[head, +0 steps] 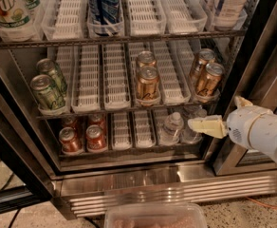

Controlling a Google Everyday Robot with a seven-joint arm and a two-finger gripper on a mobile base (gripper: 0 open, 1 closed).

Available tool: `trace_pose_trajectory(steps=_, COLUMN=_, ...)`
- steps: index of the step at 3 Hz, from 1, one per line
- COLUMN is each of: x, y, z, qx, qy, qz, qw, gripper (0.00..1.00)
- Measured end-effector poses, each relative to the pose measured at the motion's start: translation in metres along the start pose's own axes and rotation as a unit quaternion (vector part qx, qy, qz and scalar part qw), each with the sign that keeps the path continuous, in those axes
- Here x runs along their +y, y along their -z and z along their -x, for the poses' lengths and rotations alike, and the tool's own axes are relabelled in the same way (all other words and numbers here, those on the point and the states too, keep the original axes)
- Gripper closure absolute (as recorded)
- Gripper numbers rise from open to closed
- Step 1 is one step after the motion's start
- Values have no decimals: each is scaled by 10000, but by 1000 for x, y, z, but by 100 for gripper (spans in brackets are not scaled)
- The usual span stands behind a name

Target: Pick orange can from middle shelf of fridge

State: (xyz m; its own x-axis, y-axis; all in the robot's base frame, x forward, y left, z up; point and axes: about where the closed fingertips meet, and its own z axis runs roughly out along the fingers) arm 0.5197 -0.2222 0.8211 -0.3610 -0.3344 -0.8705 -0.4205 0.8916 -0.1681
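Four orange cans stand on the middle shelf of the fridge. Two are in a centre lane, one in front and one behind it. Two more are in the right-hand lane, front and back. My gripper is at the right, in front of the bottom shelf. It points left, below and slightly right of the right-hand pair, and touches no can.
Green cans stand at the left of the middle shelf. Red cans and clear bottles are on the bottom shelf, blue cans on the top one. The dark door frame is beside my arm. A translucent bin sits on the floor.
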Motion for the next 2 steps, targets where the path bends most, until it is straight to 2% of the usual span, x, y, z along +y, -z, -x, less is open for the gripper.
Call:
trace_pose_trajectory(steps=1, x=-29, y=-5, z=-17, qx=-525, qy=-164, qz=-455, qw=9975, gripper=15)
trace_pose_trajectory(steps=2, x=-42, y=-10, z=-27, qx=-1008, qy=-227, qz=-780, qw=9916, gripper=15)
